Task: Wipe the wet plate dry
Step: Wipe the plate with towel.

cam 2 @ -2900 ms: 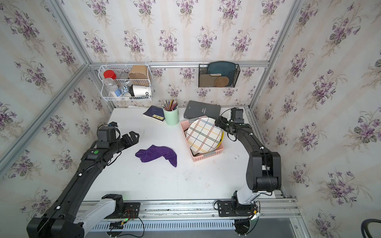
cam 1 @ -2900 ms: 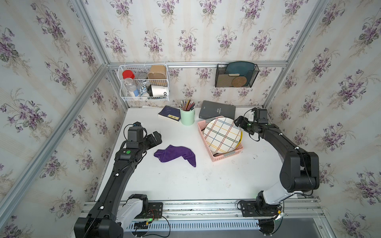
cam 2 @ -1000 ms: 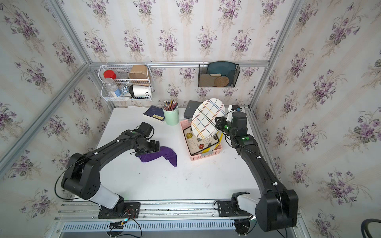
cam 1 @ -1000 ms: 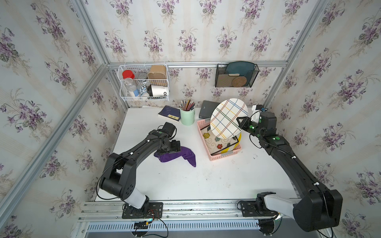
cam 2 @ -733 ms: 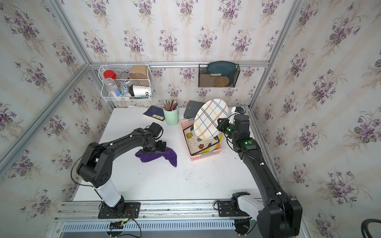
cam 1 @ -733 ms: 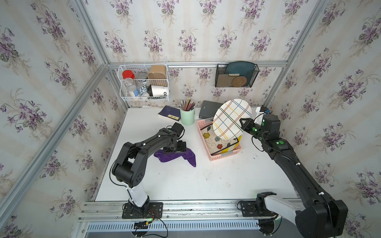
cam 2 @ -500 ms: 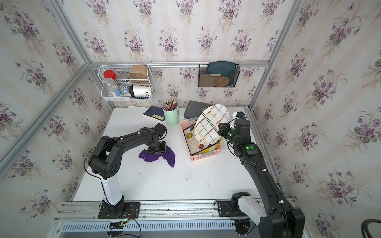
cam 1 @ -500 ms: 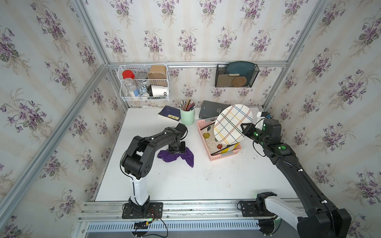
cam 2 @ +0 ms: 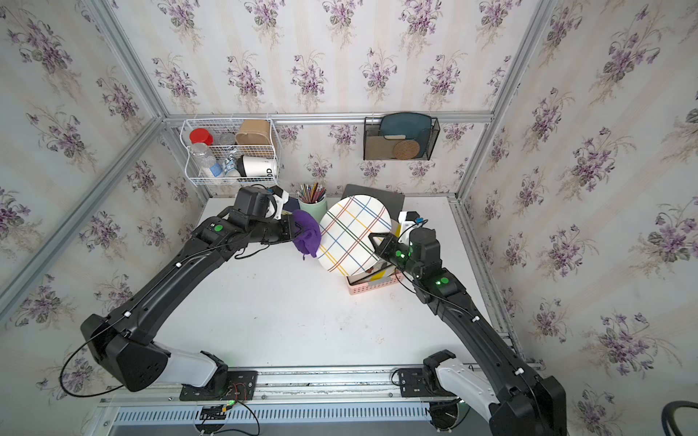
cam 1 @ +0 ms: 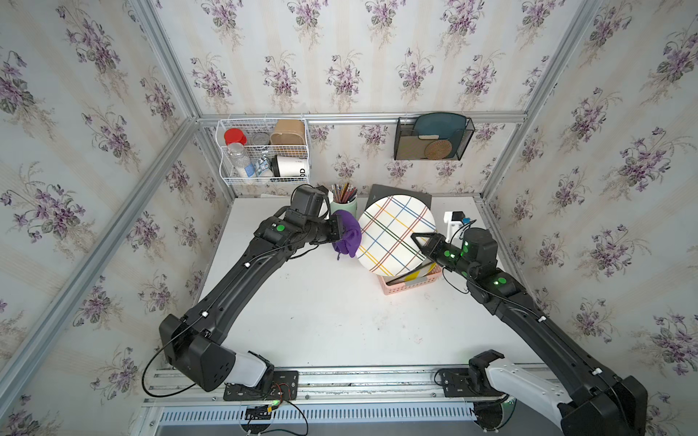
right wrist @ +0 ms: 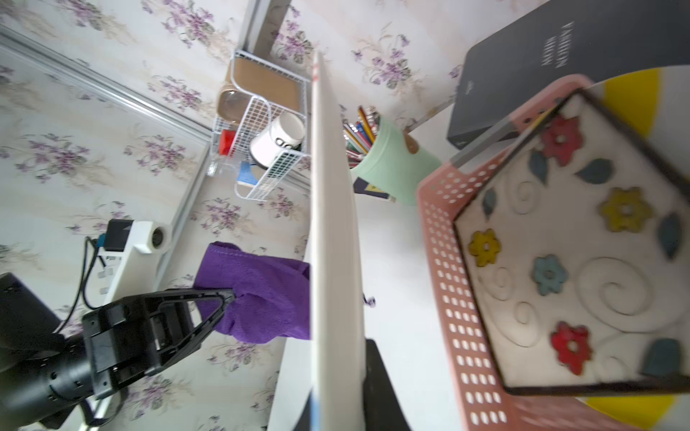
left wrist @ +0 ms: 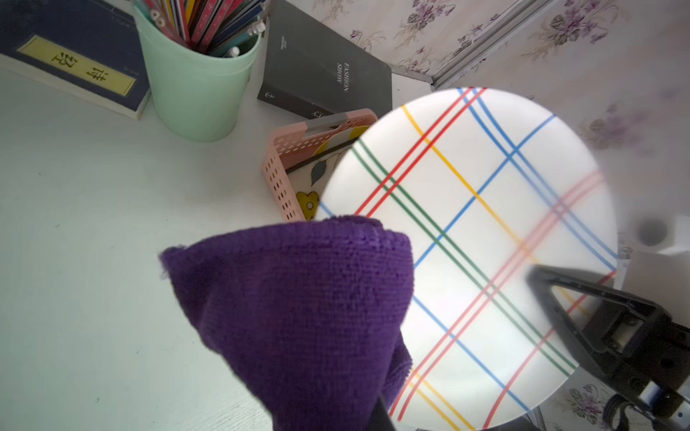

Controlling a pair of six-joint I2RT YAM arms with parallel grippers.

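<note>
The white plate with coloured crossing lines is held up on edge over the pink basket, my right gripper shut on its right rim. It is edge-on in the right wrist view. My left gripper is shut on the bunched purple cloth, raised off the table. The cloth is just beside the plate's left edge. In the left wrist view the cloth hides my fingertips and part of the plate.
The pink basket below holds other patterned plates. A mint pencil cup stands just behind the cloth, with a dark book and a blue book at the back. A wire basket and a black rack hang on the wall.
My left gripper closed on the cloth on the table and lifted it up to the plate's left edge. The right arm brought the plate higher and leftward, its face toward the cloth.
</note>
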